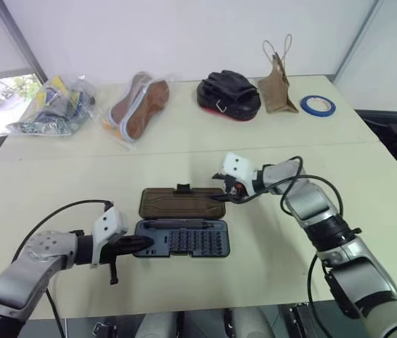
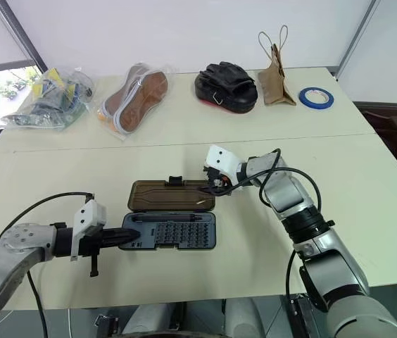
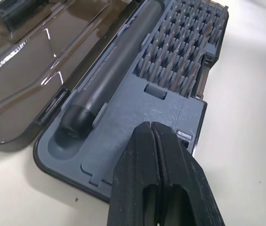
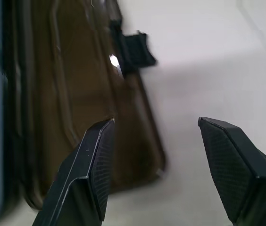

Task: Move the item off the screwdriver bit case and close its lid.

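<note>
The screwdriver bit case lies open in the middle of the table. Its grey-blue base (image 1: 191,241) holds rows of bits and a black driver handle (image 3: 109,70). The brown see-through lid (image 1: 181,203) lies flat behind the base, with a black latch (image 4: 135,47) on its far edge. My left gripper (image 1: 146,244) is shut with nothing in it, its tips resting on the left end of the base (image 3: 123,117). My right gripper (image 1: 221,195) is open at the lid's right end (image 4: 76,94); one finger is over the lid, the other over bare table.
Along the table's far side lie a clear bag of packets (image 1: 51,105), bagged shoe insoles (image 1: 139,105), a black glove bundle (image 1: 228,94), a small brown paper bag (image 1: 277,84) and a blue tape roll (image 1: 317,105). The table's front edge runs beneath my arms.
</note>
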`<state>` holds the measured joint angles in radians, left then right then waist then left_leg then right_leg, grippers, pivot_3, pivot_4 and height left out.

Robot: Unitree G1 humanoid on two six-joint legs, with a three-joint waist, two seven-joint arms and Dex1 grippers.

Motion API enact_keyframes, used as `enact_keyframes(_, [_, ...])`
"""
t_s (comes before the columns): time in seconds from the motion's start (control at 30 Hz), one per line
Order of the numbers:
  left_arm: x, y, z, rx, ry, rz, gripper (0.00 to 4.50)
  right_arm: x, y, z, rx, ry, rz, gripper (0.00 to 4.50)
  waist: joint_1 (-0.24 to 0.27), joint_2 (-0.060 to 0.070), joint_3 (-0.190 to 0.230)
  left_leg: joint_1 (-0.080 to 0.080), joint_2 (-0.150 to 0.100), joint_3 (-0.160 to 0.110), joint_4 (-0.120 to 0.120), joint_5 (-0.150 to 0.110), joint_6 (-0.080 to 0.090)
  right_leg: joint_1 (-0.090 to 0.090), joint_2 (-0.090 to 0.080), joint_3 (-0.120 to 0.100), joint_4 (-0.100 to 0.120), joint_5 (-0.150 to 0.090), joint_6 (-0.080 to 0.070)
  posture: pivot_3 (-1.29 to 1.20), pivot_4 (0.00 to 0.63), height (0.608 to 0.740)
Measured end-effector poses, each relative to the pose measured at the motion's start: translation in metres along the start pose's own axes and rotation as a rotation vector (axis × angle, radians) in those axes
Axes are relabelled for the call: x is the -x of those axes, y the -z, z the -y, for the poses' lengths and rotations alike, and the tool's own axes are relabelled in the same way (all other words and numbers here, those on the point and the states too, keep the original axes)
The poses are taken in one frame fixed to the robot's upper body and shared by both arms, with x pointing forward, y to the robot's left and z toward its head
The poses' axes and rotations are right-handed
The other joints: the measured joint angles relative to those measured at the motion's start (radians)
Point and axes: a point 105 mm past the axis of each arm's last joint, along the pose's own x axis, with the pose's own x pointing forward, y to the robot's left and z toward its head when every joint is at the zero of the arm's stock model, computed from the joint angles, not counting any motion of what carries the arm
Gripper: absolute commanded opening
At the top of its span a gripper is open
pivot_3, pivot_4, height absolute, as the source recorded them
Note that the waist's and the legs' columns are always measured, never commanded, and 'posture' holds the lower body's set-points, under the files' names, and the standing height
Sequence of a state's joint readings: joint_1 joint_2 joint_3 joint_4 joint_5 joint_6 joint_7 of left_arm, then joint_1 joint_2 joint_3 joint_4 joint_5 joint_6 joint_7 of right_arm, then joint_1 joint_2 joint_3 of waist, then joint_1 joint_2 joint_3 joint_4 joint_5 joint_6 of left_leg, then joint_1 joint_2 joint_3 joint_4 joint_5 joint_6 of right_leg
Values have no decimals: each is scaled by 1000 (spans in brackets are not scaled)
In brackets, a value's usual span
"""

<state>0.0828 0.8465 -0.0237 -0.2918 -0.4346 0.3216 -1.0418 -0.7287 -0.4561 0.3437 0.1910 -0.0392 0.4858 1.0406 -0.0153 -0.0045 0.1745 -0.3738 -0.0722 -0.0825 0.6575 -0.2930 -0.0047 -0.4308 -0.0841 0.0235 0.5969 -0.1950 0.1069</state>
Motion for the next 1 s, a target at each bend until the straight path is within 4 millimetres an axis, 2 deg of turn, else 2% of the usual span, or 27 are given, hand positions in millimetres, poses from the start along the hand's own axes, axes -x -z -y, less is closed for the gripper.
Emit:
enact_keyframes(0.1, [-1, 0, 0, -5, -2, 0, 0, -7, 10, 5, -10, -18, -74, 2914, 0, 0, 0, 0, 0, 0, 0, 0, 0, 0, 0, 0, 0, 0, 0, 0, 150, 740])
enact_keyframes(0.13, [-1, 0, 0, -6, -1, 1, 0, -9, 10, 5, -14, -24, -73, 2398, 0, 1, -1, 0, 0, 0, 0, 0, 0, 0, 0, 0, 0, 0, 0, 0, 150, 740])
enact_keyframes(0.17, [-1, 0, 1, -6, -2, 1, 0, -11, 9, 6, -19, -34, -77, 2091, -1, 1, -1, 1, 0, 0, 0, 0, 0, 0, 0, 0, 0, 0, 0, 0, 150, 740])
enact_keyframes(0.23, [-2, 0, 1, -2, -4, 5, 0, -16, 8, 5, -19, -59, -82, 966, -2, 1, -1, 1, 0, 0, 0, 0, 0, 1, 0, 0, 0, 0, 0, 0, 150, 740])
enact_keyframes(0.3, [-3, 1, 2, 4, -9, 12, 0, -18, 6, 6, 0, -69, -88, 26, -3, 2, -2, 2, 0, 0, 0, 0, 0, 1, 0, 0, 0, 0, 0, 0, 150, 740])
enact_keyframes(0.4, [-4, 2, 3, 12, -17, 13, 0, -20, 7, 5, 41, -109, -115, 26, -5, -1, -6, 6, 1, 0, -4, 0, 0, 3, 1, 0, 0, 0, 0, 0, 150, 740])
enact_keyframes(0.6, [-7, 4, 5, 38, -30, 19, 0, -24, 9, 5, 94, -123, -103, 26, -7, 0, -8, 16, 1, 0, -9, 0, -1, 11, 1, 0, 0, -2, -2, 0, 150, 740])
enact_keyframes(0.77, [-9, 3, 7, 49, -40, 29, 0, -26, 5, 6, 239, -101, -87, 26, -16, 1, -8, 17, 1, 0, -9, 1, -1, 11, 2, 0, 1, -2, -2, 0, 150, 740])
enact_keyframes(0.87, [-11, 2, 8, 78, -44, 51, 0, -20, -5, 8, 335, -62, -59, 26, -17, 2, -7, 16, 1, 0, -9, 1, -2, 10, 1, 0, 1, -2, -2, 0, 150, 740])
enact_keyframes(1.0, [-15, -2, 12, 111, -30, 63, 0, 1, -21, 10, 439, 8, -10, 26, -2, 2, -6, 13, 0, -1, -9, 1, -2, 8, 1, 0, 1, -1, -2, 0, 150, 740])
